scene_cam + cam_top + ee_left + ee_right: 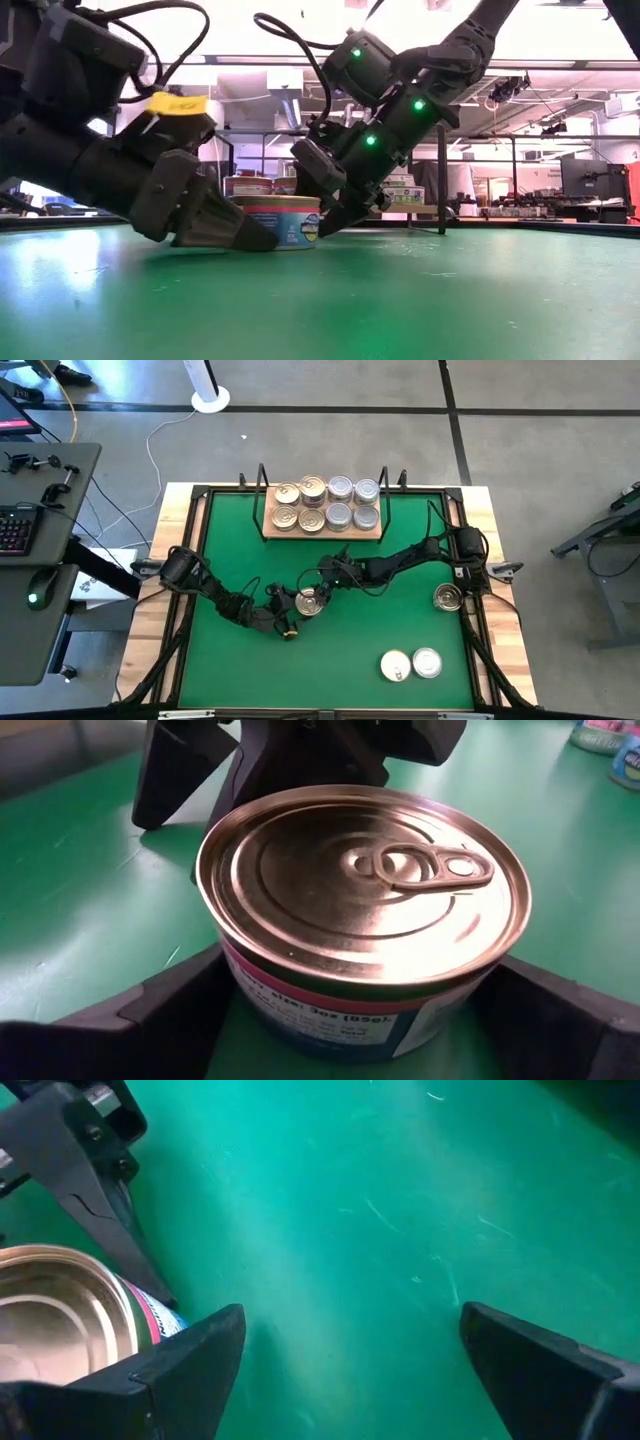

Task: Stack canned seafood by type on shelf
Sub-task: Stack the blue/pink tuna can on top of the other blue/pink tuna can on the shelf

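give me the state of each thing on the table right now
left gripper: open, fingers either side of the gold-lid can
gold-lid can: upright on the green mat, lid sealed
right gripper: open, beside that can, holding nothing
shelf: eight cans on it, in two rows
three loose cans: on the mat near the right arm

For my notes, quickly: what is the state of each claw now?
Left claw: open wide, fingers either side of a gold-lid can on the mat; grip cannot be told.
Right claw: open, empty, beside that can.
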Tool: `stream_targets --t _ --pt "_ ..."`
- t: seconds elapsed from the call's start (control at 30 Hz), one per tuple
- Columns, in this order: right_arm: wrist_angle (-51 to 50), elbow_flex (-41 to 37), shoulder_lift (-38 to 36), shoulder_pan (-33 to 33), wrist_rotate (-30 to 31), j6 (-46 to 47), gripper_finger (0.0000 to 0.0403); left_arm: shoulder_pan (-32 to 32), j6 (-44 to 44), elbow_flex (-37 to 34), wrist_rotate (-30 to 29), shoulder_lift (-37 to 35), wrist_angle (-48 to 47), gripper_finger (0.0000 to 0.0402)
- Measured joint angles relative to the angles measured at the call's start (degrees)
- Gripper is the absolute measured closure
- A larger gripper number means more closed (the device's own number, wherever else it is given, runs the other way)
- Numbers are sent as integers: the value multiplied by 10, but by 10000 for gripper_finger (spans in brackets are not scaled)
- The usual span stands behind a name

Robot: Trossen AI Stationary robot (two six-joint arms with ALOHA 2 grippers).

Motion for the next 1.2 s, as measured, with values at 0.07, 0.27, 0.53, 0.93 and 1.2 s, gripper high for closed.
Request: stream_targets --t 0.07,0.27,0.53,0.93,1.2 --pt "5 1 1 1 2 1 36 -7 -15 -14 -6 -1 4 34" --pt "8 2 2 2 10 -5 36 -45 -28 -30 -82 0 -6 34" --pt "6 2 2 1 4 -5 36 -79 -43 -32 -152 0 -15 34" --pt "4 6 2 1 -5 -21 36 -58 -108 -32 -136 -1 -9 34" --pt "-19 21 3 1 -12 -31 37 -49 -78 -21 -130 1 2 34"
